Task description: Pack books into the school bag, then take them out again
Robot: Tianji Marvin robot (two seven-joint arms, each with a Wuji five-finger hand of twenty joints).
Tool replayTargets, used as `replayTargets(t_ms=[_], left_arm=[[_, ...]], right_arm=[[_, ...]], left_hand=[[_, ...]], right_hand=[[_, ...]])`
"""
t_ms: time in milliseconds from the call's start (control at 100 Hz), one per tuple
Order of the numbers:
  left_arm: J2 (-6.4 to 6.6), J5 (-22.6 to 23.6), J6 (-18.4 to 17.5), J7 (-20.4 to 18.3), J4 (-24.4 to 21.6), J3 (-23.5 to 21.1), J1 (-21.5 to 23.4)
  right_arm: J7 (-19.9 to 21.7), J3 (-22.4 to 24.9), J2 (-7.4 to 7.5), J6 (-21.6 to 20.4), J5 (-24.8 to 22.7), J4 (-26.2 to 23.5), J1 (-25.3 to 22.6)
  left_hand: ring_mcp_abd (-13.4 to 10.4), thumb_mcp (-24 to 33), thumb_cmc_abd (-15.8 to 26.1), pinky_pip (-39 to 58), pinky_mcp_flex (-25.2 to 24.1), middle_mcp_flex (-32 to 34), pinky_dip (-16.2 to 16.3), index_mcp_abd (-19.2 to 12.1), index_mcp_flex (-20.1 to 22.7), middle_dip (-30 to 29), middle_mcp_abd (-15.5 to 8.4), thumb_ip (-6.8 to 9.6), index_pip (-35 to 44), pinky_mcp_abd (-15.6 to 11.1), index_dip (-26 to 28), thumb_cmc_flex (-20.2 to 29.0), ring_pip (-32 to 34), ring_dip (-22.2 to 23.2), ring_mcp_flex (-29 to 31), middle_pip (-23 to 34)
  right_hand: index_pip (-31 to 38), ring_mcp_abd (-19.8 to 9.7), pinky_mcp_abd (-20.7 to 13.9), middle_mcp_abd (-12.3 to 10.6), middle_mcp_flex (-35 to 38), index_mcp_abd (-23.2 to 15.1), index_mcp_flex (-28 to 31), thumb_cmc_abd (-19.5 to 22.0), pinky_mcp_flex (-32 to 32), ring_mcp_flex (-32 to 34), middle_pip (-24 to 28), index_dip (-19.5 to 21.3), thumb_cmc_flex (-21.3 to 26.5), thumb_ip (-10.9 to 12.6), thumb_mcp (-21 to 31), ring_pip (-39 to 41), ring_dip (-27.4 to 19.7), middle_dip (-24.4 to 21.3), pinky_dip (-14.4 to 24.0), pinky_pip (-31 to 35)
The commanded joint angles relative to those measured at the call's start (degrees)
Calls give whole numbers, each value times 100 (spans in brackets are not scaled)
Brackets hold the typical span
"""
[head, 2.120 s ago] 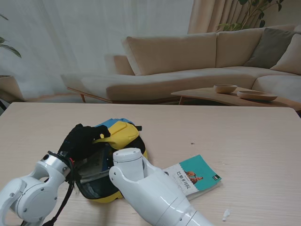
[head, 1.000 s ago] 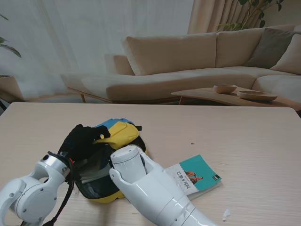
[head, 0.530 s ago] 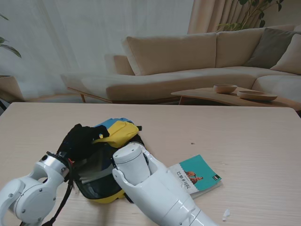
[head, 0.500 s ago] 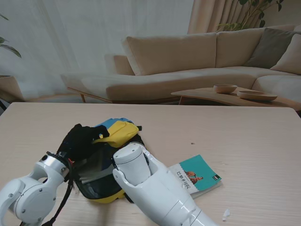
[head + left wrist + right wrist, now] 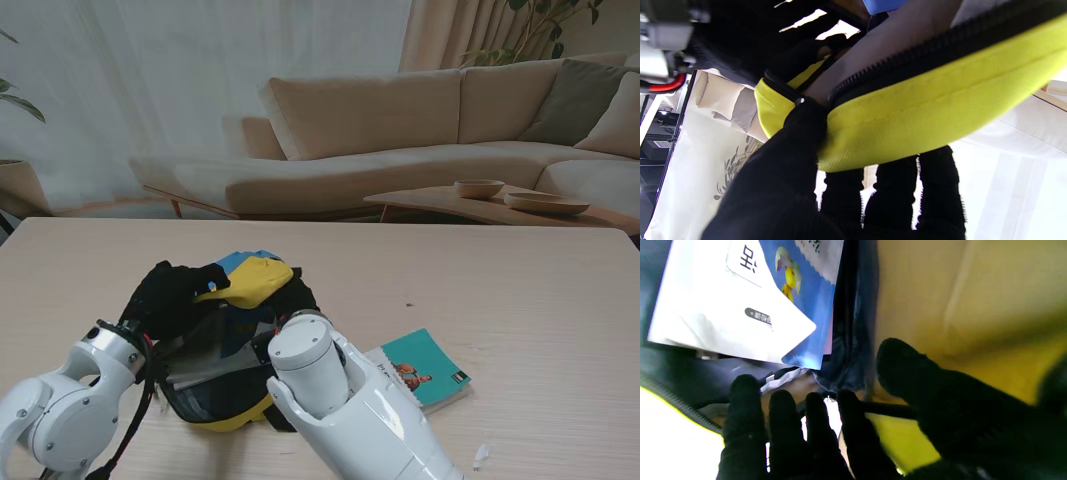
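Yellow-and-blue school bag (image 5: 235,340) lies on the worktop (image 5: 520,290); the left robot hand (image 5: 172,297) grips its raised flap. Inside its mouth, the right robot hand (image 5: 826,426) reaches with fingers apart beside a blue-white book (image 5: 740,296). Right of the bag lies a teal book (image 5: 420,368).

1. Right robot hand (image 5: 813,426) is buried inside the school bag (image 5: 235,345), unseen from the stand.
2. Teal book (image 5: 425,368) is half covered by the right forearm.
3. Blue-and-white book (image 5: 740,300) is cropped by the frame's edge.
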Motion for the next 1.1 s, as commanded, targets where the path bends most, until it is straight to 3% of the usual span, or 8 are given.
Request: replayTargets(t_ms=[0,270,620,850,1090], left_arm=[[-27,-7,40,-114,-19,7,-21],[-16,-64,106,-189,120,55,-160],[15,-105,174,-369,188,197,-173],[52,63,369,-554,28,380,97],[54,365,904,-540,-111,623,469]], right_arm=[[149,22,112,-129,-27,-233,-189],[806,302,702,-541,-248,-1209,-895],[1753,1000,1381,-1123,-697,-2087,-1742],[2126,1560,1621,-1446,-958,-2343,-2031],[2289,1946,1710,-1645,-1026,-2358,-2097]], left_hand=[[143,-29,525,156,-83,24,26,-310,13,104,-237,97,459,146,281,496,21,102,5,241],[140,-31,522,159,-81,25,26,-307,7,98,-240,97,461,139,280,496,19,101,4,239],[145,-38,506,149,-98,33,22,-295,2,93,-219,104,424,133,231,476,10,98,-8,233],[141,-35,516,142,-111,22,18,-241,-29,74,-202,109,338,142,68,426,-9,87,-15,192],[133,-47,493,125,-127,-2,6,-185,-99,50,-208,130,263,100,-165,386,-79,50,-57,97]], right_hand=[[102,-100,-124,-179,14,-193,-171,10,30,45,75,42,-174,217,-83,-2,-59,-56,-52,-51],[222,-37,19,-118,525,-187,256,28,178,-6,-2,55,-208,229,-66,945,484,-49,-20,275],[246,-33,103,-121,680,-215,356,35,134,-82,-6,77,-213,238,-76,1355,709,-31,1,452],[202,-29,101,-109,676,-199,369,28,78,-106,-40,61,-196,231,-101,1353,709,-38,19,572],[176,-38,90,-117,674,-204,376,29,22,-116,-66,52,-193,235,-115,1314,689,-45,33,671]])
